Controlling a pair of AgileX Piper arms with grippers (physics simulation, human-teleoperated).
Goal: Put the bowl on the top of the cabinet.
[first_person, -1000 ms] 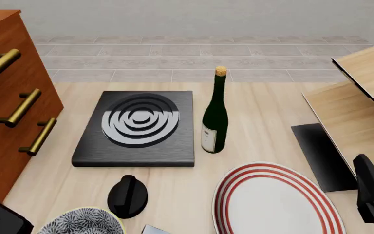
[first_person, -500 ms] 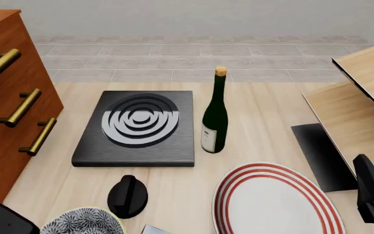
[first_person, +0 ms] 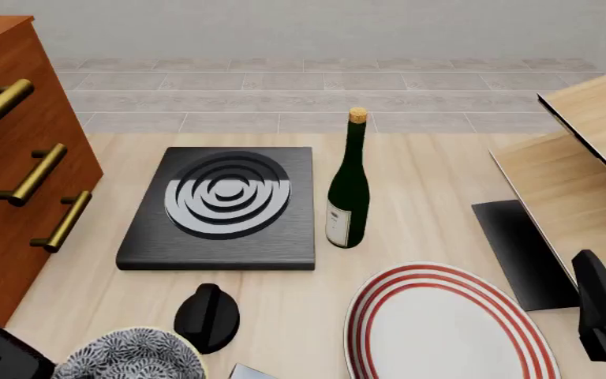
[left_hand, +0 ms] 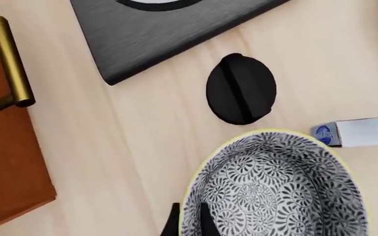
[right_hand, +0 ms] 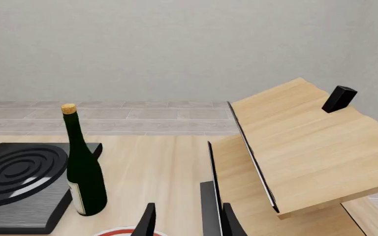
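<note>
Left wrist view – left tool (left_hand: 187, 221): two dark fingertips at the bottom edge are straddling the near rim of the bowl (left_hand: 274, 189), one outside the wall, one inside; appears to be pinching the rim, contact not fully visible.
Left wrist view – surroundings: black knob (left_hand: 241, 89) is lying just beyond the bowl; a white-and-blue tube (left_hand: 356, 132) is lying beside its rim; cabinet (left_hand: 5, 162) with a brass handle (left_hand: 8, 61) is filling the frame's left edge.
Front view – bowl position: bowl (first_person: 135, 355) is sitting at the bottom left, low, far below the cabinet (first_person: 13, 158) top at upper left.
Front view – risk: a one-sided rim grip is likely letting the bowl tilt or slip during the lift; a swing toward the cabinet could be clipping the handles (first_person: 35, 175) or the knob (first_person: 207, 316).
Front view – bystanders: wine bottle (first_person: 349, 183), hob plate (first_person: 224, 207) and red-ringed plate (first_person: 445, 324) are standing clear, on the tabletop (first_person: 429, 174).
Right wrist view – right tool (right_hand: 185, 221): fingers are parting around nothing, open and idle, near the light-wood panels (right_hand: 300, 147); no risk from it.
</note>
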